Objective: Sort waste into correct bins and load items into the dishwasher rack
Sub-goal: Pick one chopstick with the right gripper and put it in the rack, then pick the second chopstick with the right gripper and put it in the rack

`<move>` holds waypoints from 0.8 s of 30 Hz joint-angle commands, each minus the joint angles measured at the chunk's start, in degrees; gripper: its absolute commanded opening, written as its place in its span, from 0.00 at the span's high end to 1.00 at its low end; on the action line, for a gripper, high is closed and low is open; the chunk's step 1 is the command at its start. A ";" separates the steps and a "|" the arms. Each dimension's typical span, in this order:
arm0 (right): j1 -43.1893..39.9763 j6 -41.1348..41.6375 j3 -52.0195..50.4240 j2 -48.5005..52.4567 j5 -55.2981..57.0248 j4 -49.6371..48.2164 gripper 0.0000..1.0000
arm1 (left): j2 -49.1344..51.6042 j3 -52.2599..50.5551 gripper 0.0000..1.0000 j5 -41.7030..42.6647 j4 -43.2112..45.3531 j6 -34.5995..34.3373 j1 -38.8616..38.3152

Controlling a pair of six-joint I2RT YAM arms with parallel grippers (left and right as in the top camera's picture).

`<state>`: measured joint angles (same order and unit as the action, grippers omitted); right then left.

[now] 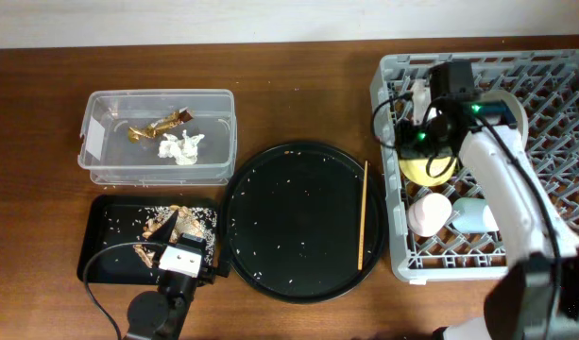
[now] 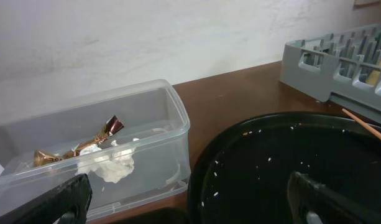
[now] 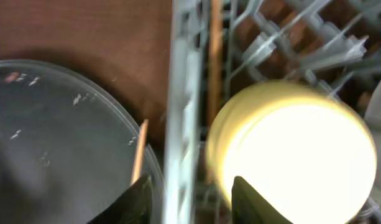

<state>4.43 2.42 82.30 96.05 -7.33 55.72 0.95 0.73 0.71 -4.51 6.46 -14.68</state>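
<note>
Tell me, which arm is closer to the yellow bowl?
Right. The right gripper hangs over the rack edge, just beside the yellow bowl. The left gripper is far off, over the small black tray of scraps.

The clear tub [image 1: 93, 151] holds gold-brown wrapper [image 1: 161, 124] and white tissue [image 1: 181, 146]; shallow black tray [image 1: 105, 257] holds food scraps [image 1: 171, 223]; grey rack [image 1: 563, 68] holds yellow bowl [image 1: 427, 170], pink cup [image 1: 429, 213] and blue cup [image 1: 476, 215]; one chopstick [image 1: 363, 215] lies just left of it
</note>
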 commanded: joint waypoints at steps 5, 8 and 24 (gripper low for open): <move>23.80 19.04 -3.17 -1.55 9.44 4.94 0.54 | -0.28 -0.20 0.00 0.44 -0.20 0.74 -0.17; 28.33 29.73 -6.62 2.27 21.68 2.99 0.43 | -0.28 -0.20 0.00 0.44 -0.20 0.74 -0.17; 21.05 23.74 -9.16 16.33 4.79 2.80 0.96 | -0.28 -0.20 0.00 0.44 -0.20 0.74 -0.17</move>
<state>25.91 28.95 74.00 113.69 0.49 57.71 0.95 0.73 0.69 -4.51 6.46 -14.68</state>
